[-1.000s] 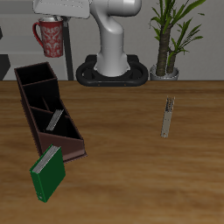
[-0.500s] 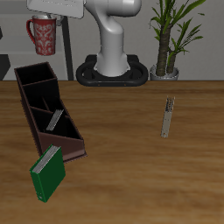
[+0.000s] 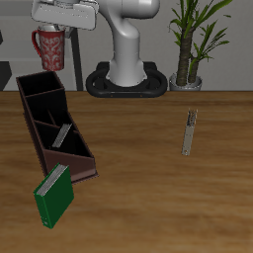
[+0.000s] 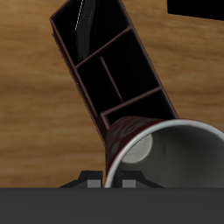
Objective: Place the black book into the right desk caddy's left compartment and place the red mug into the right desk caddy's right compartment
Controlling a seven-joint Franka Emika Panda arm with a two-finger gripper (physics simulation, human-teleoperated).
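Looks like a simulated home-office desk setup: wooden table (image 3: pixel 148 178), a desk caddy (image 3: pixel 54 124), a green book (image 3: pixel 54 196), and a potted plant (image 3: pixel 195 40) at the back.

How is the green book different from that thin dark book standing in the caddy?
The larger green hardcover book stands just in front of the end of the maroon-brown caddy, near the table's front edge. The small thin black book stands upright inside the caddy. Both show pale page edges.
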